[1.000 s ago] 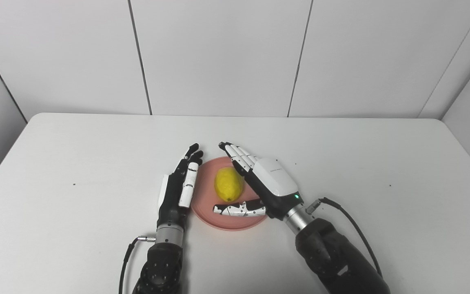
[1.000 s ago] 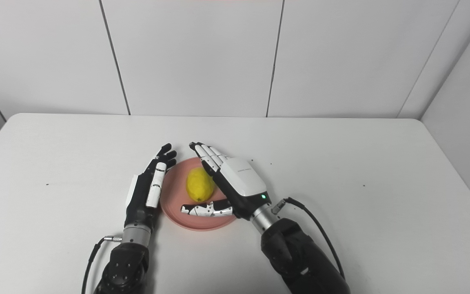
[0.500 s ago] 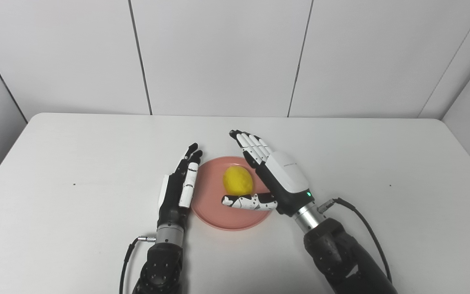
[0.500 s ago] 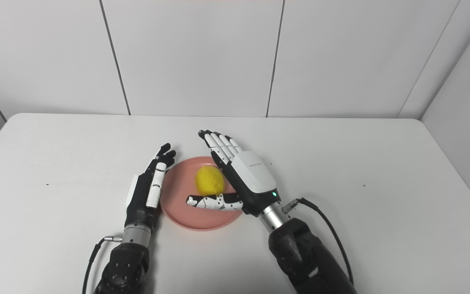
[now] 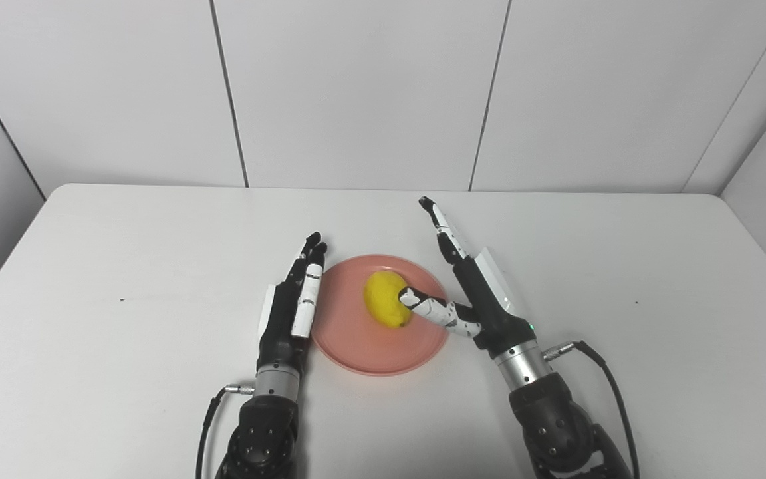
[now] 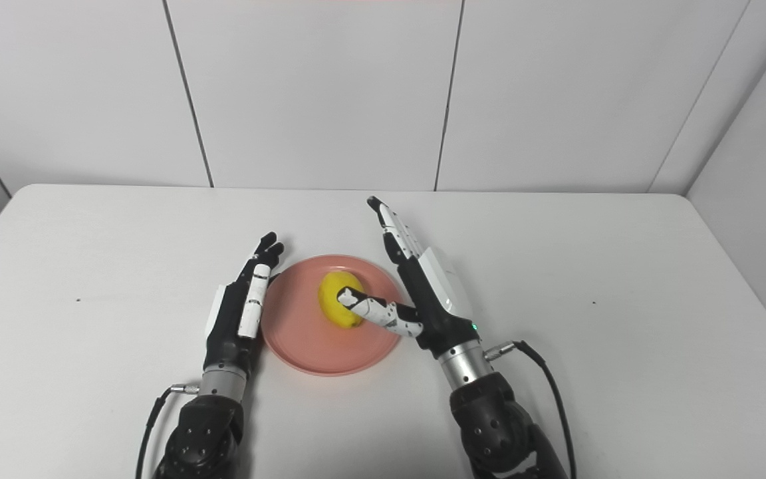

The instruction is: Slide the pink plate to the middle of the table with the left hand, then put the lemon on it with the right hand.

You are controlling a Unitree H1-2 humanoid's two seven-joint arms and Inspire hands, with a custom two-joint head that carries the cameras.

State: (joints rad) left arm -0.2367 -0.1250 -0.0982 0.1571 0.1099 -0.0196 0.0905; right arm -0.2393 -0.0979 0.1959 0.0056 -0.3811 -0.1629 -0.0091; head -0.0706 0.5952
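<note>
Nearest me, both forearms rise from the front edge of the white table [image 5: 90, 253], which has wide bare surface to either side and behind, out to its rounded far corners. The left hand [image 5: 286, 306] stands on edge with fingers straight and together, just beside the left rim of the pink plate [image 5: 350, 346], holding nothing. The lemon [image 5: 386, 299] lies on the plate right of its middle, and the right hand [image 5: 473, 286] stands beside it, fingers stretched up and away, thumb tip overlapping the lemon's right side; no writing is readable.
</note>
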